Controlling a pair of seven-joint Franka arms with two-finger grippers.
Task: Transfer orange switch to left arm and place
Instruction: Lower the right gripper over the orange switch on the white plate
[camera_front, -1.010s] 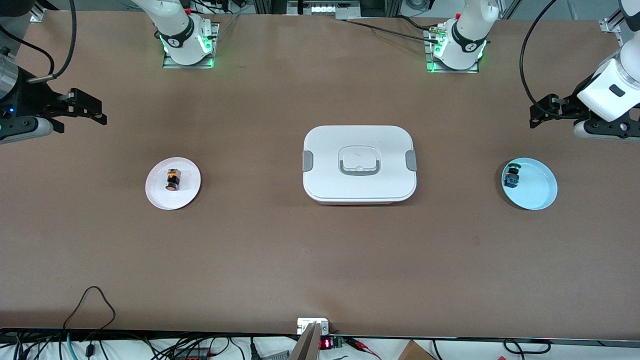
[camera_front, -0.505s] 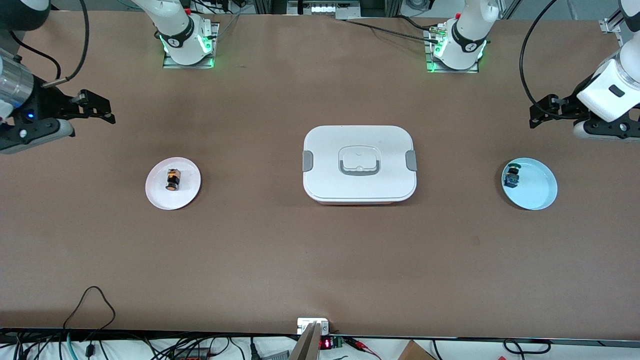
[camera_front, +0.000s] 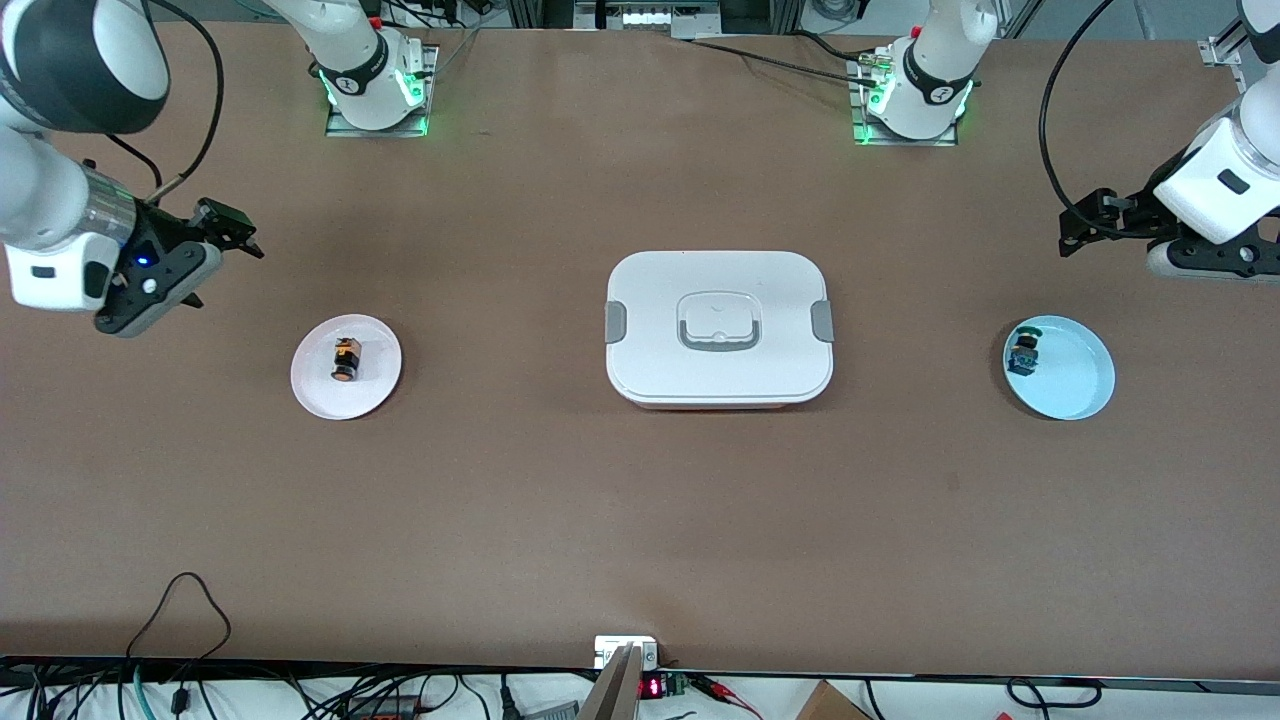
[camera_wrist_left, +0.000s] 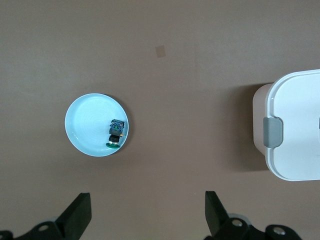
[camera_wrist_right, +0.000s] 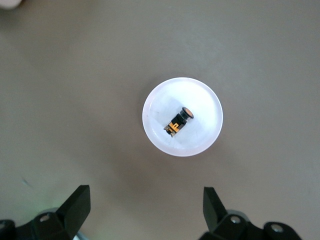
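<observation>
The orange switch (camera_front: 344, 359) lies on its side on a small white plate (camera_front: 377, 392) toward the right arm's end of the table; it also shows in the right wrist view (camera_wrist_right: 178, 121). My right gripper (camera_front: 228, 228) is open and empty, up in the air over bare table beside that plate. The white box (camera_front: 718, 327) stands at the table's middle. My left gripper (camera_front: 1085, 222) is open and empty, held over the table near a light blue plate (camera_front: 1075, 385); the left arm waits.
The light blue plate holds the green-capped, blue-bodied switch (camera_front: 1023, 350), also seen in the left wrist view (camera_wrist_left: 116, 133). The box's clip (camera_wrist_left: 273, 132) shows at that view's edge. Cables and electronics line the table's near edge.
My right arm has swung in toward the white plate, bringing its gripper closer to it. The left arm, box and both switches have not moved.
</observation>
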